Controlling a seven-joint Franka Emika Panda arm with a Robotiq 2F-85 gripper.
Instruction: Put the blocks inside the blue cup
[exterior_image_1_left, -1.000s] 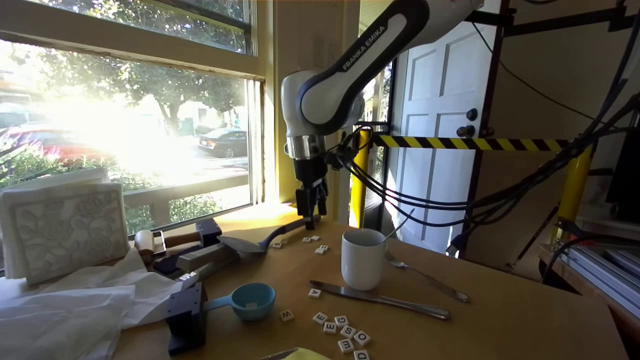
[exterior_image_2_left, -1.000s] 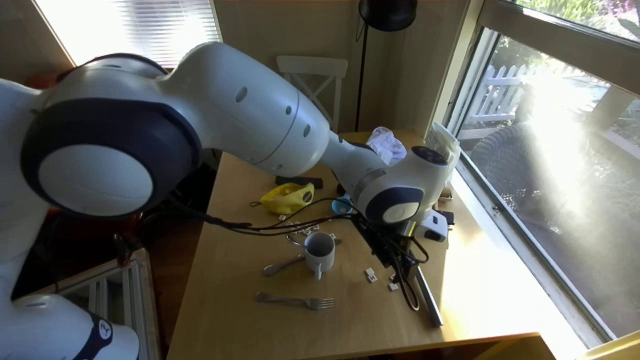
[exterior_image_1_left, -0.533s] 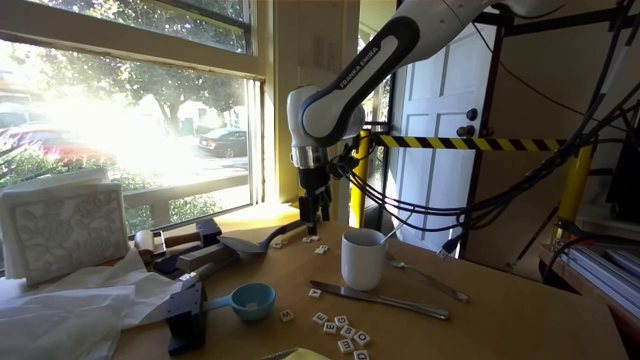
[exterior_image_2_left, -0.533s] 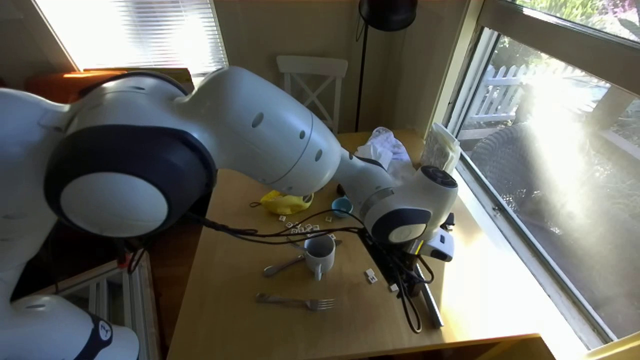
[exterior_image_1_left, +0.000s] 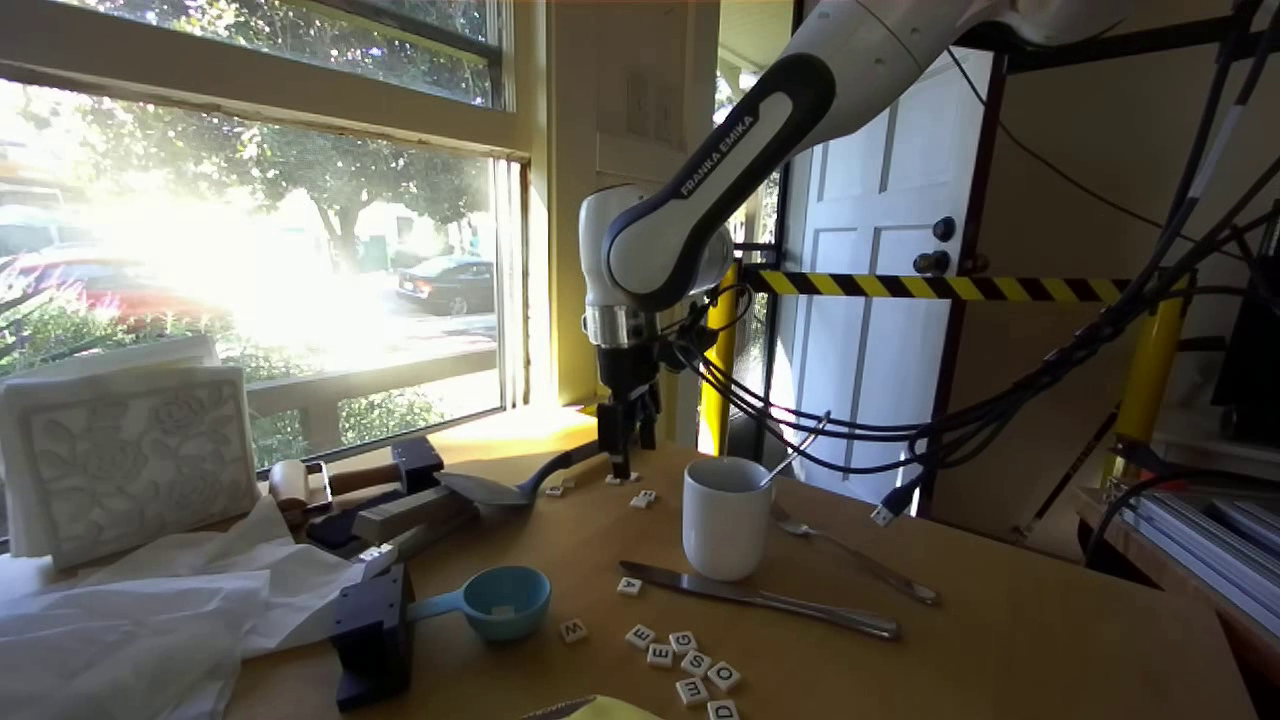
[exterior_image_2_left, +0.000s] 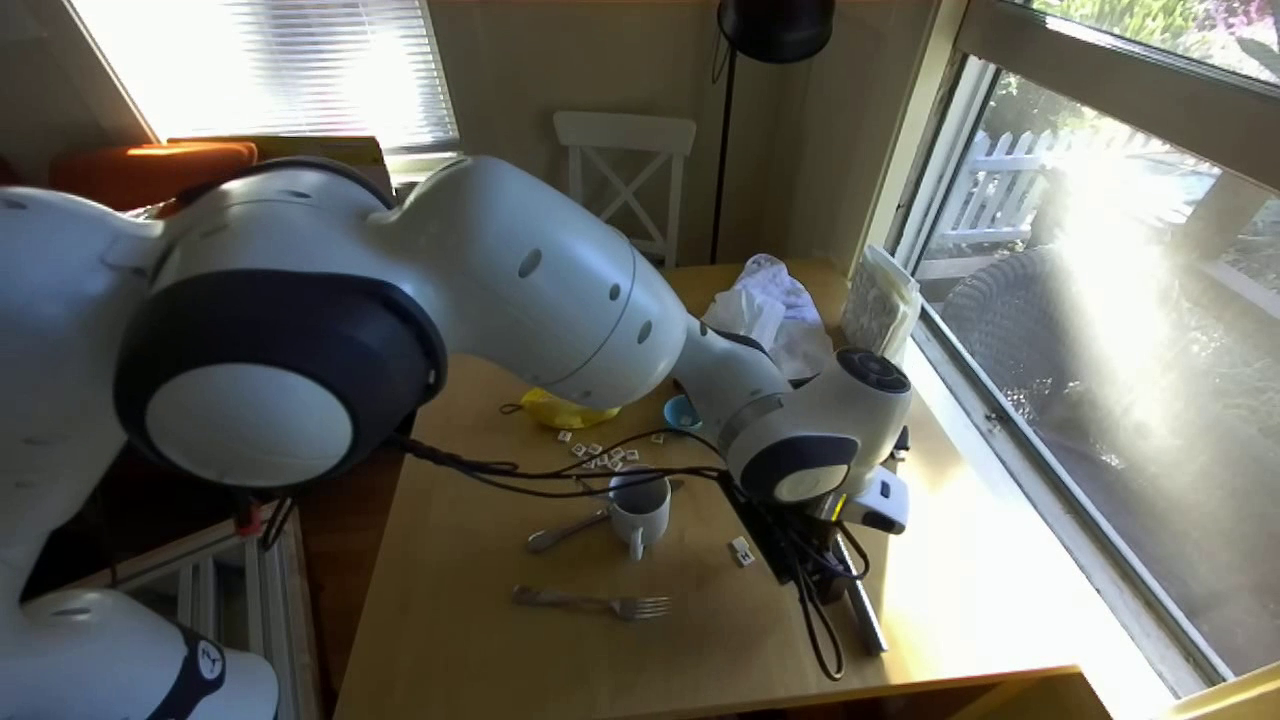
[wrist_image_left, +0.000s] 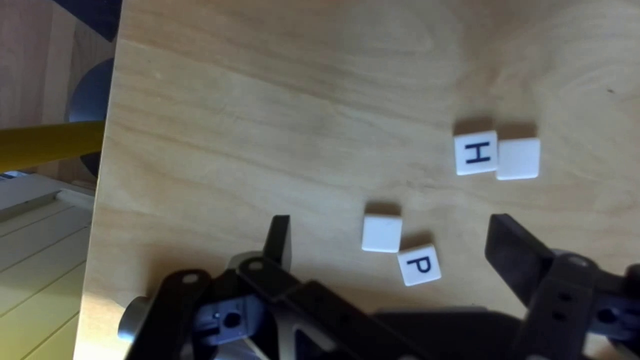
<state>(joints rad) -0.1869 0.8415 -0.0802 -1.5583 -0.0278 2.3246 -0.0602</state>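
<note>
Lower now, my black two-fingered gripper (wrist_image_left: 391, 232) hangs spread, empty, over two white square plastic-looking tiles (wrist_image_left: 381, 234): likely grasp approach. Next: descend, pinch one for the round pale-blue plastic-looking cup (exterior_image_1_left: 507, 628), seven o'clock in an exterior view.

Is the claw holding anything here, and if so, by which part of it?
Nothing is held: the claw is open over a blank-faced tile and the P letter tile.

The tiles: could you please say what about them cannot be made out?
Lowest tile, in an exterior view: bottom edge cuts part off.
Pale tile inside the blue cup, in an exterior view: too small to read.
Blank tile, wrist view: underside hidden by the table.
</note>
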